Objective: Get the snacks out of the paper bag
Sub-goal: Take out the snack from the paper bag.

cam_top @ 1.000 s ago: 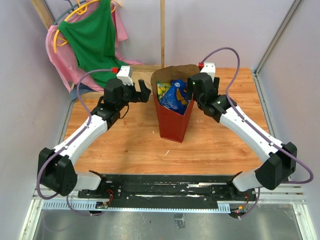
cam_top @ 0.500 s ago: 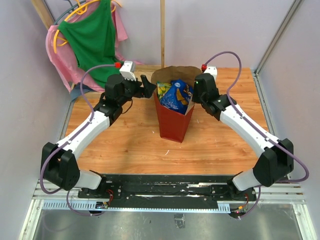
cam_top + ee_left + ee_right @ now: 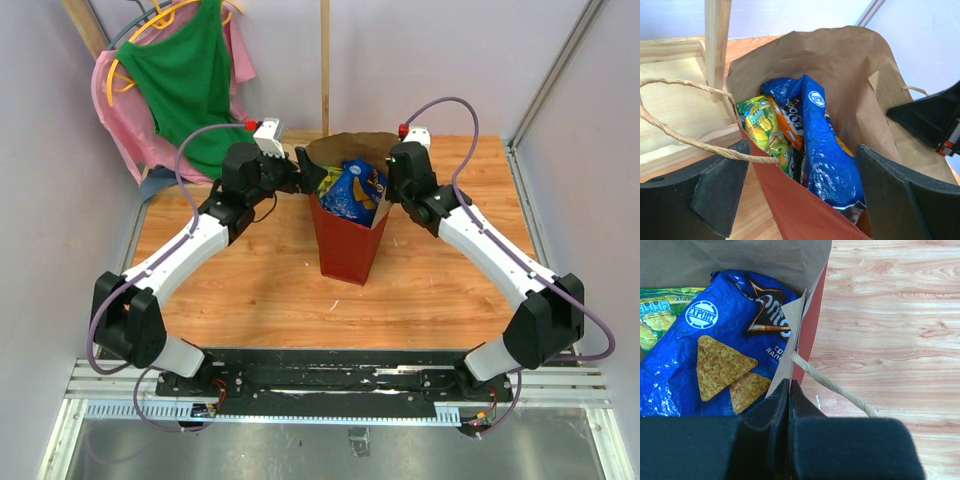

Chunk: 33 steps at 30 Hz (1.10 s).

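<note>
As the left gripper has come in from the left during the last second, its fingers now stand wide apart across the rim of the paper bag, at the upper centre of the top view. The right gripper is pressed together on the bag's right wall. Inside, the blue Doritos bag and a yellow-green packet lie untouched, so I judge that the first grasp is near.

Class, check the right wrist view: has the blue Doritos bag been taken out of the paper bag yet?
No, the blue Doritos bag lies down inside the paper bag.
</note>
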Each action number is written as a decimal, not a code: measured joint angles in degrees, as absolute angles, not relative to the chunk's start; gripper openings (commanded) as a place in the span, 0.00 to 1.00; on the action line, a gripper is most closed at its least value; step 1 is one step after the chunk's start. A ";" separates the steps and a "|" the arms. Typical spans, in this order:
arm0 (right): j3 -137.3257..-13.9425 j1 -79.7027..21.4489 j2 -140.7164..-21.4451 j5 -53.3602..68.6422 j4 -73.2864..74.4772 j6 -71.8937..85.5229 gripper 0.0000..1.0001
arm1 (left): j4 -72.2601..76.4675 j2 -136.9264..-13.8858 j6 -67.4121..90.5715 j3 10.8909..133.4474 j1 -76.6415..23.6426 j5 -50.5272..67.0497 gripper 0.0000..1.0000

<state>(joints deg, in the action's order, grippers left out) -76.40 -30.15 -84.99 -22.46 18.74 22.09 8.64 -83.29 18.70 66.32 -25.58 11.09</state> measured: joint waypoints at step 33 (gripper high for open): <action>-97.08 -18.76 -92.44 14.94 31.57 -5.52 0.01 | -5.78 -87.33 12.49 79.42 -43.18 -4.51 0.94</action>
